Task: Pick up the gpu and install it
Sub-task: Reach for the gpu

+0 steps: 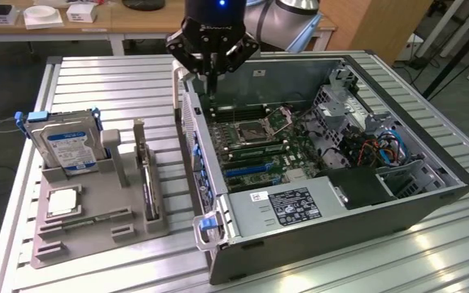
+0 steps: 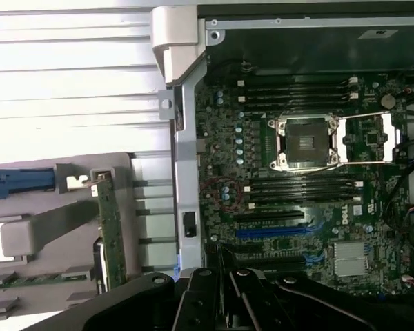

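Observation:
The gpu (image 1: pixel 146 183) stands on edge in a slot of the grey holder (image 1: pixel 96 229), to the exterior view's left of the open computer case (image 1: pixel 356 201). In the wrist view the gpu (image 2: pixel 110 227) shows as a thin green board edge beside the case wall. My gripper (image 1: pixel 210 82) hangs above the far corner of the case, over the motherboard (image 1: pixel 259 149), well apart from the gpu. Its fingers are shut together with nothing between them. In the wrist view the gripper (image 2: pixel 223 279) sits at the bottom edge, below the motherboard's blue expansion slot (image 2: pixel 269 232).
A silver hard drive (image 1: pixel 65 143) with a blue-white label stands upright in the holder, and a processor chip (image 1: pixel 61 201) lies flat in front of it. Cables and drive cages (image 1: pixel 381 146) fill the case's right part. A wooden table (image 1: pixel 137 21) with boxes stands behind.

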